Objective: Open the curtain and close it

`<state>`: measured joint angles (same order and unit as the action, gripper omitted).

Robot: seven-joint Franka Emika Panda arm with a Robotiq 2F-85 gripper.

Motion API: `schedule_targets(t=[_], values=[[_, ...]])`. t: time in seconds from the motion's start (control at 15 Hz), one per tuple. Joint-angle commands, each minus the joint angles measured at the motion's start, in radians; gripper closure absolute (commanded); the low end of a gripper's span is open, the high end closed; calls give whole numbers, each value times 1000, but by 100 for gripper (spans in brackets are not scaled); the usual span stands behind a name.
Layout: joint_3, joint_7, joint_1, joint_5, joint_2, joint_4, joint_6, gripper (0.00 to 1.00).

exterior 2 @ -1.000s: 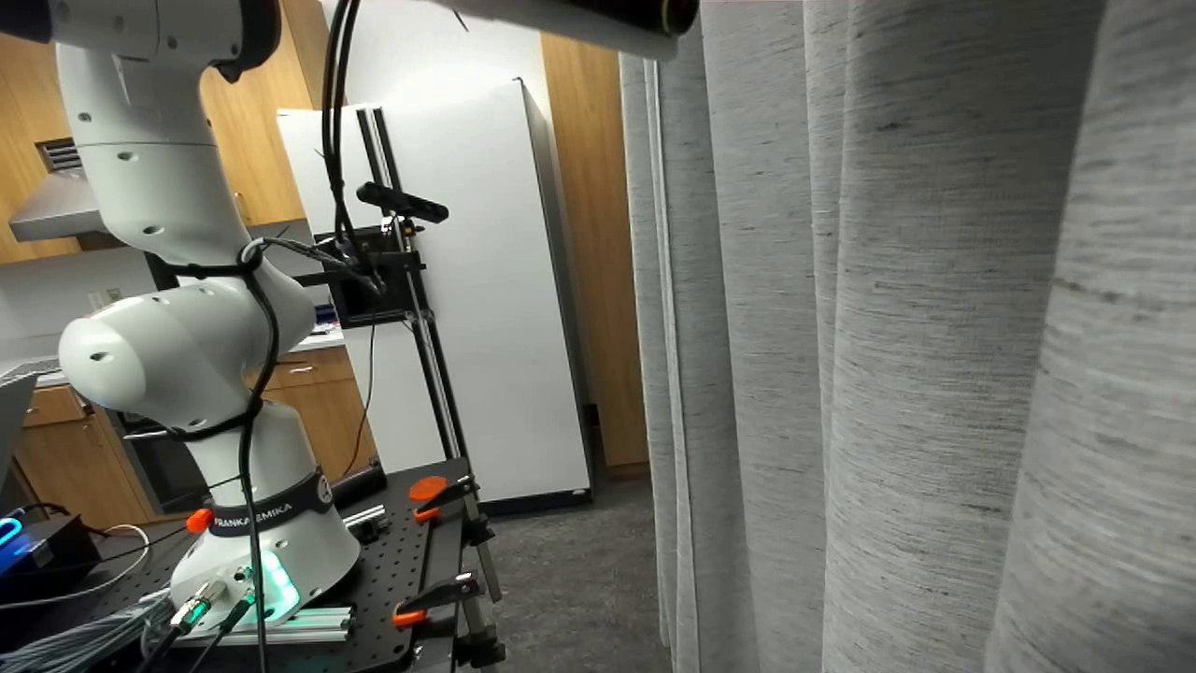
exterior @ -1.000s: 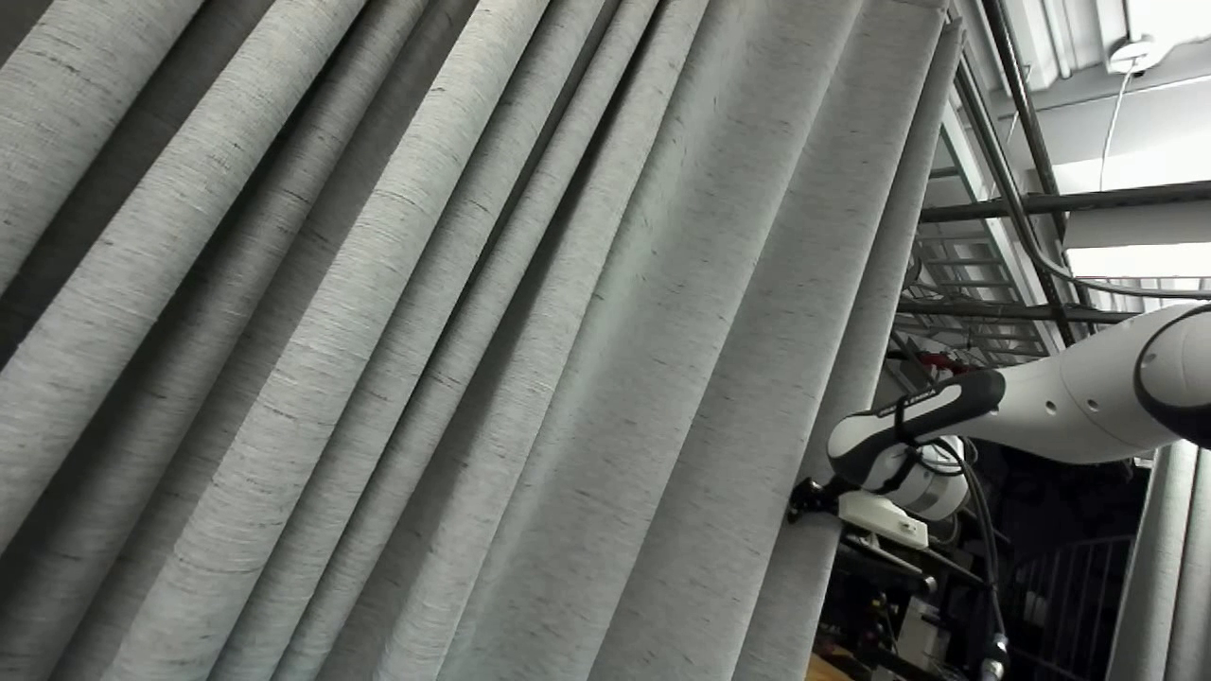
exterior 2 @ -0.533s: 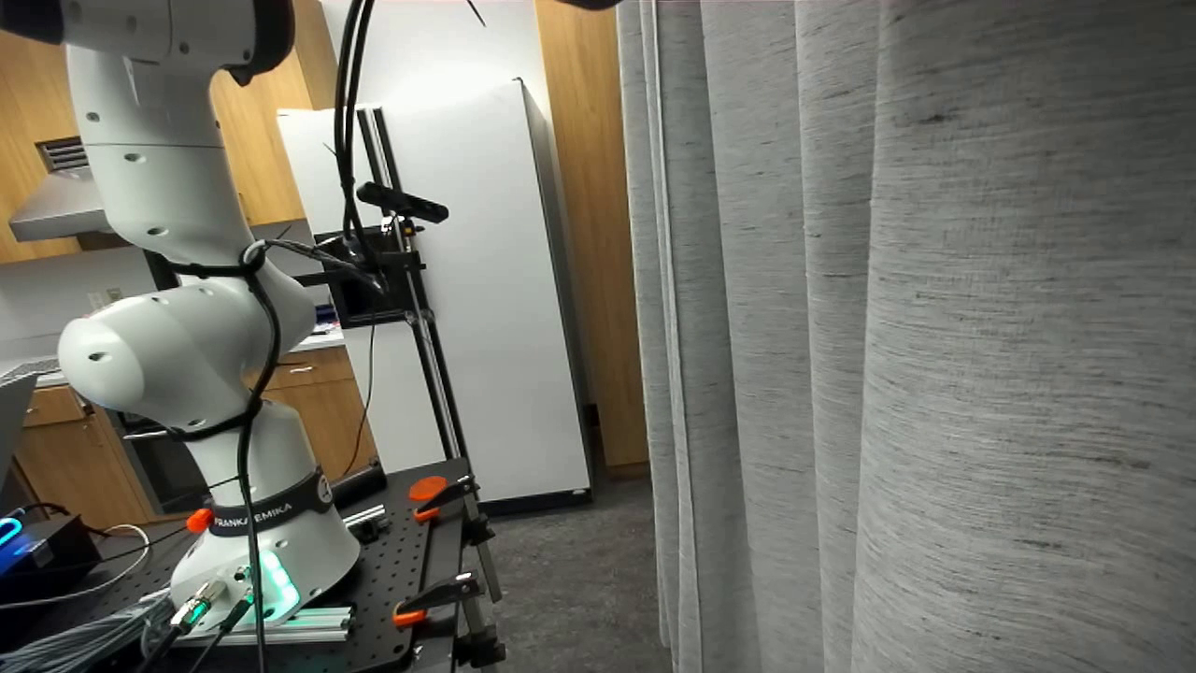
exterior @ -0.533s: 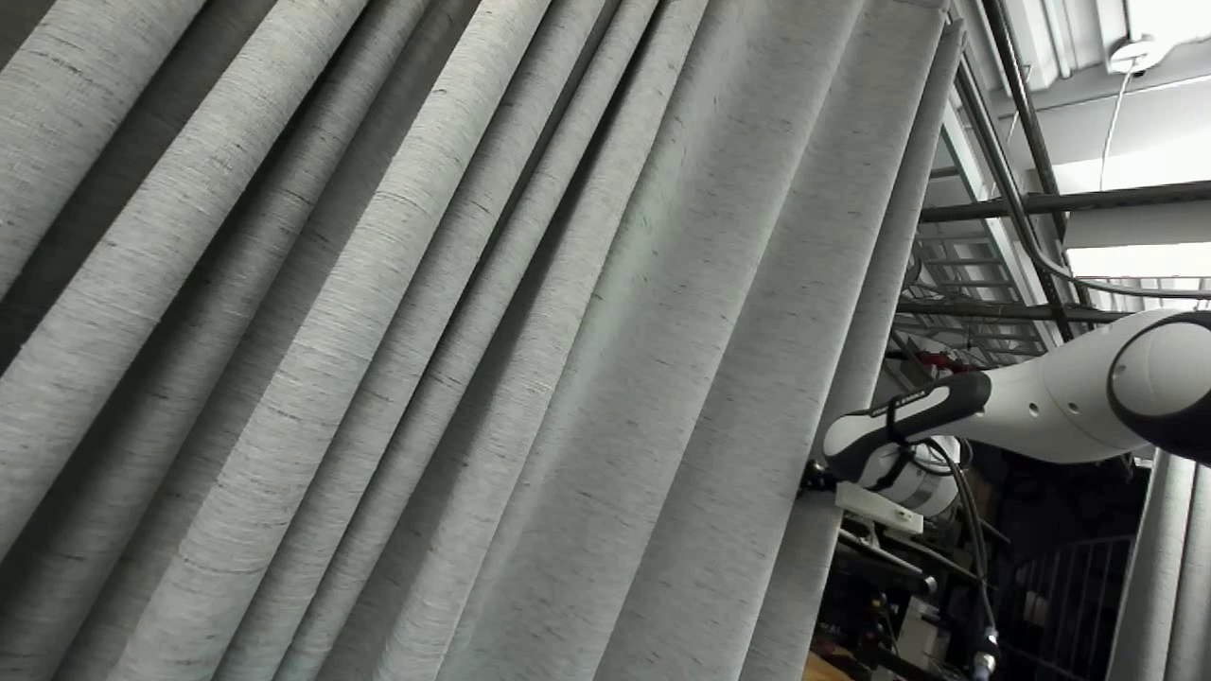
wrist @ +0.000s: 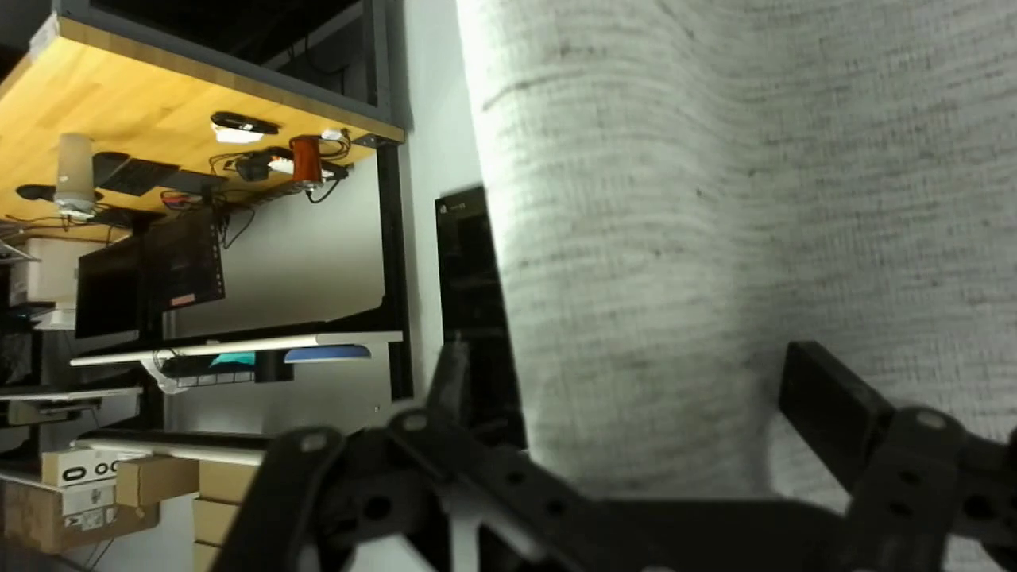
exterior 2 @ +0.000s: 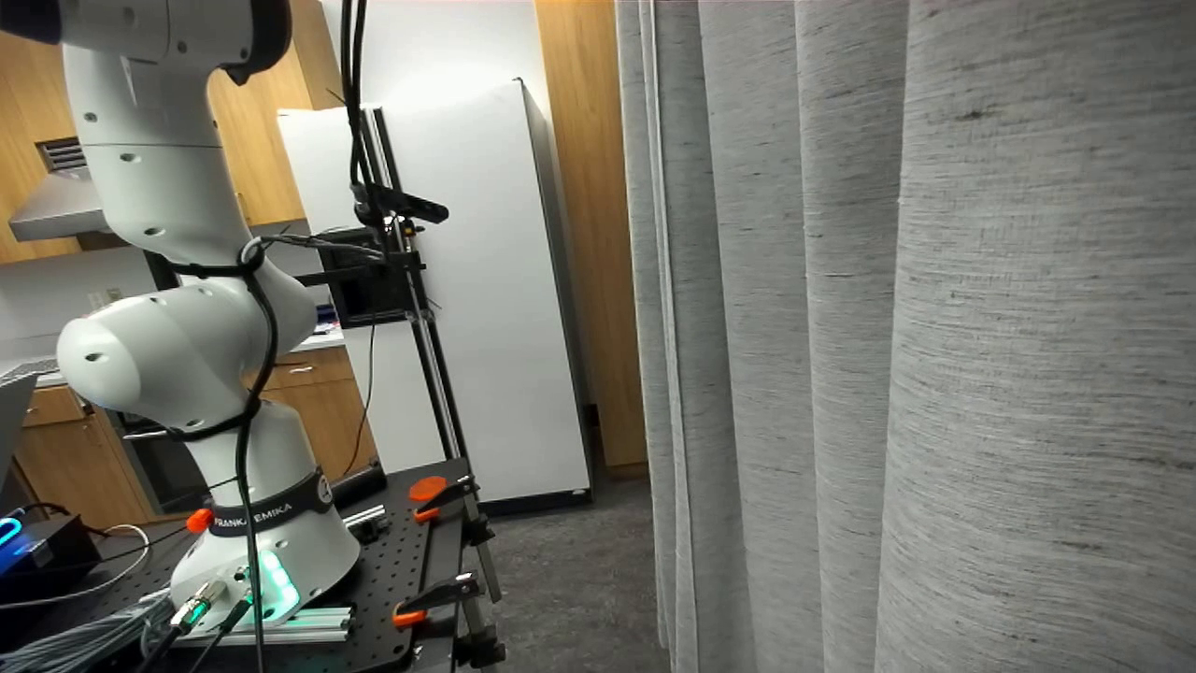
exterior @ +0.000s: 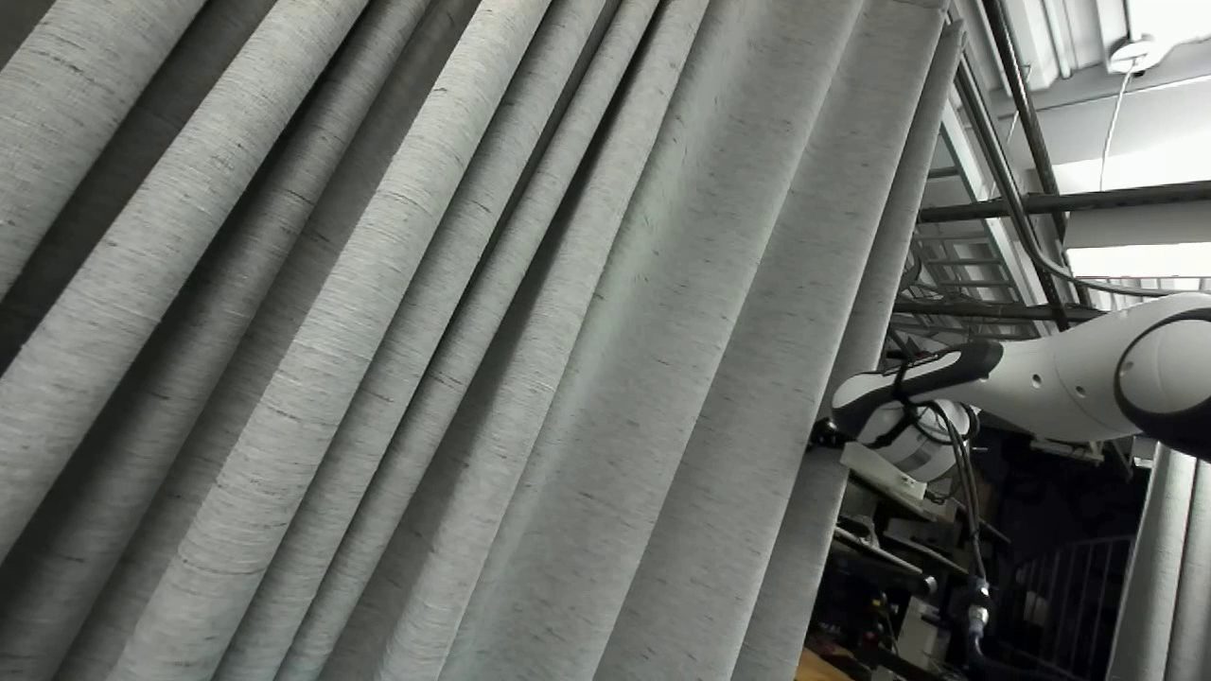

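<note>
A: Where's the curtain in all this?

B: The light grey curtain (exterior: 615, 378) fills most of an exterior view, its pleats deep on the left and shallower toward the robot. Those loose folds leave slack, so I'd expect it to follow a fairly gentle tug.

A: And the Franka Emika Panda arm (exterior: 1069, 388)?

B: Stretched out to the curtain's border, presumably because a border offers something to take hold of. It stands on a black perforated mounting board (exterior 2: 402, 523), apart from the cloth, which I'd guess leaves it room to sweep sideways.

A: What has the Robotiq gripper (wrist: 632, 365) got?

B: Nothing clamped, as far as I can see. Its jaws stand wide apart, and from the wrist a border of cloth, edge or fold, shows in the gap.

A: Touching?

B: One finger (wrist: 830, 409) is against the cloth or just in front of it; I can't tell which. The opposite one shows past the border. That straddle would suit a pinch.
</note>
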<state>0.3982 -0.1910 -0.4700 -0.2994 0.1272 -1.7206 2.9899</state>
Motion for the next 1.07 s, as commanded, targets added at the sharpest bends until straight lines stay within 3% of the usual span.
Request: schedule_targets(t=[0.0, 0.13, 0.67, 1.0], values=[[-40, -90, -31, -107, 16, 65, 17, 13], [-45, -112, -32, -136, 25, 84, 19, 35], [-48, -133, -26, -147, 63, 121, 16, 96], [-45, -121, -15, -125, 84, 143, 7, 99]])
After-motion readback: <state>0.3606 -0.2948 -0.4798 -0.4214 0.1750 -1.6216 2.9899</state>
